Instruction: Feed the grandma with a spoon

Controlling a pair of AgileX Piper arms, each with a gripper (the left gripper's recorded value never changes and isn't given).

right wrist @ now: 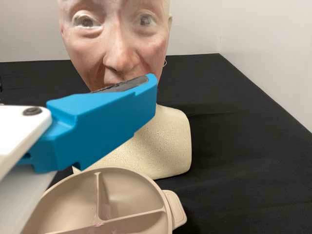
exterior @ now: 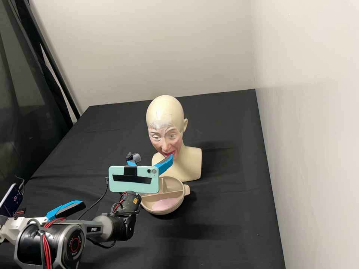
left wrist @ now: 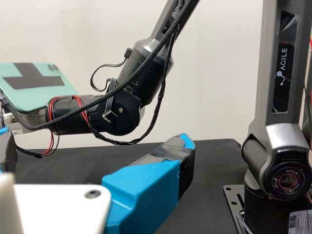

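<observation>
At the far left edge of the desk [exterior: 224, 231] we saw a small dark phone [exterior: 11, 200] mounted at a tilt on the left arm's wrist. The left tool [left wrist: 97, 151] sat near the front-left corner with its blue fingers [left wrist: 146, 190] spread wide and nothing between them. Farther right, the right arm [exterior: 112, 226] carried a mint-green phone [exterior: 134, 179] crosswise on its wrist. In the high view this phone hid the back of the right tool [exterior: 161, 166] and the far left rim of the bowl [exterior: 164, 210]. The right tool slanted up to the mouth of the grandma head [exterior: 166, 119], covering lips and chin in its own wrist view. We could not tell how wide it was or whether it held anything. The head stood upright mid-desk, facing the arms. The beige divided bowl sat just in front of its bust, with something pink in the near compartment. A white wall [exterior: 310, 149] bordered the desk on the right.
</observation>
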